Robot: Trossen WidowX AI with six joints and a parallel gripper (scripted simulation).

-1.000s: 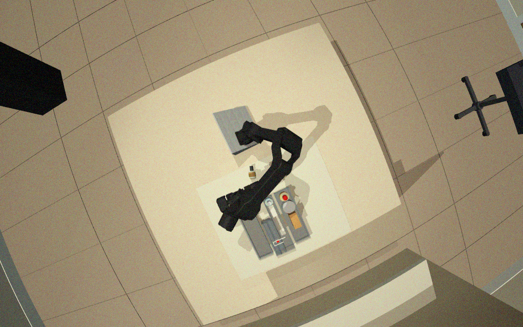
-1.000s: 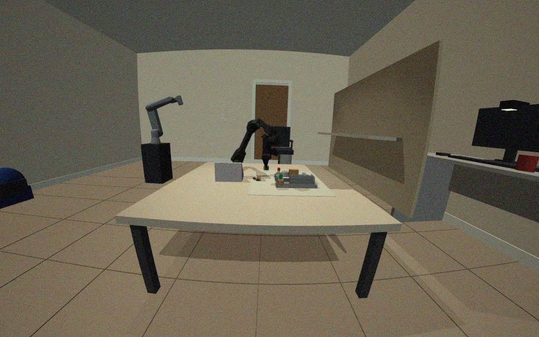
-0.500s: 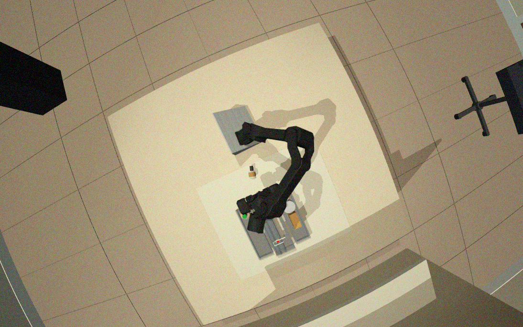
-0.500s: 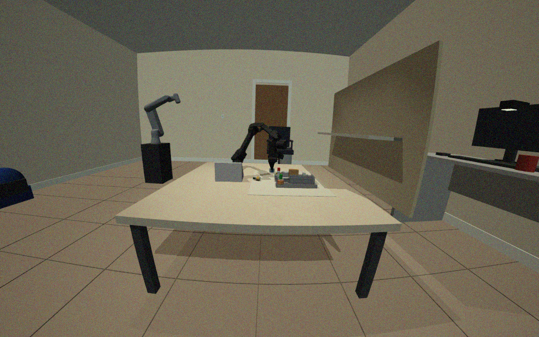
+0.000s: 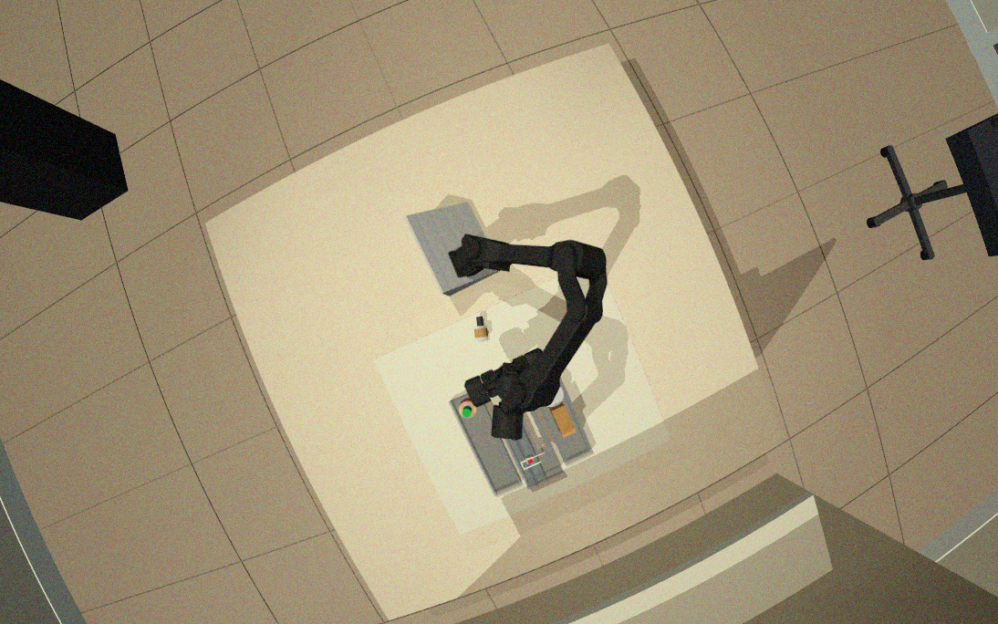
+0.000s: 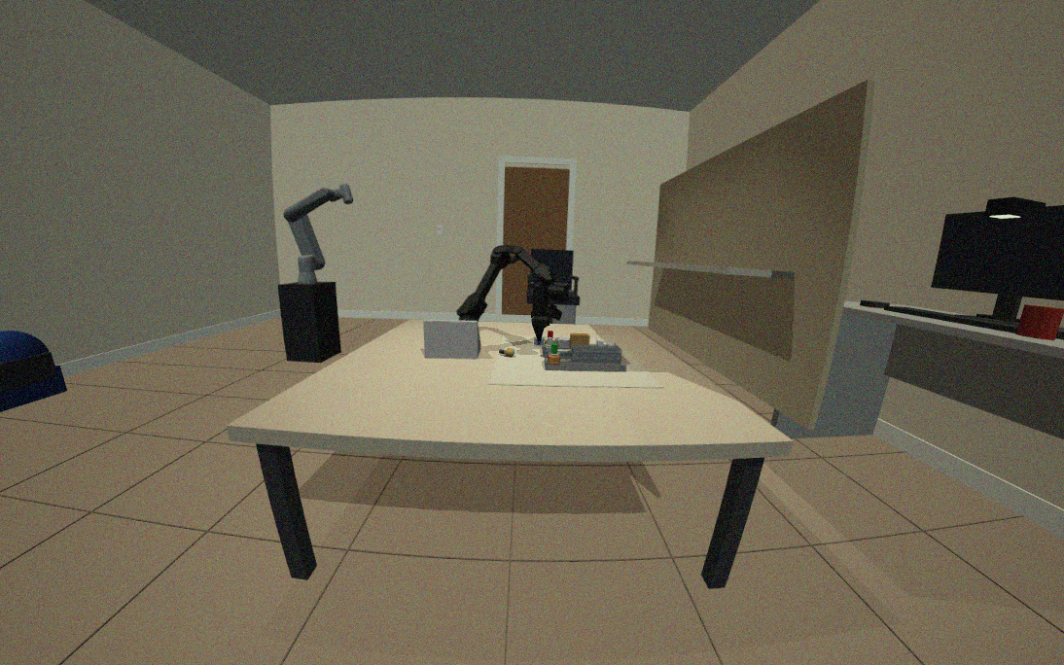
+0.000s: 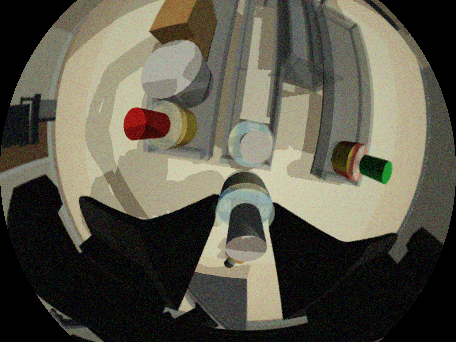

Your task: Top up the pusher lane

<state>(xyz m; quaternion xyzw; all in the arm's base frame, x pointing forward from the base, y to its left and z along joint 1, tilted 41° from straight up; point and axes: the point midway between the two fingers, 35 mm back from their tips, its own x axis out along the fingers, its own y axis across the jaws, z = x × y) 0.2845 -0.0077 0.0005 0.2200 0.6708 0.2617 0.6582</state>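
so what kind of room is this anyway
Probably a robotics lab or workshop room. A black arm works on a table, a second grey arm stands on a pedestal, and a monitor sits on a side desk.

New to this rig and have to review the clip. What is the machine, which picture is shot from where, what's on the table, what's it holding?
It is one black jointed arm bolted to a grey base block on a table. One picture looks straight down from overhead, one from across the room, and one from a camera on the wrist, looking down past the fingers.

On a pale mat sits a grey rack of lanes. In the wrist view the middle lane has a pale blue jar at its front. A red-capped jar, a grey cylinder and a tan box sit on one side, a green-capped jar on the other. A small dark-capped jar lies loose on its side near the base.

The gripper is shut on a matching pale blue jar, held in front of that middle lane.
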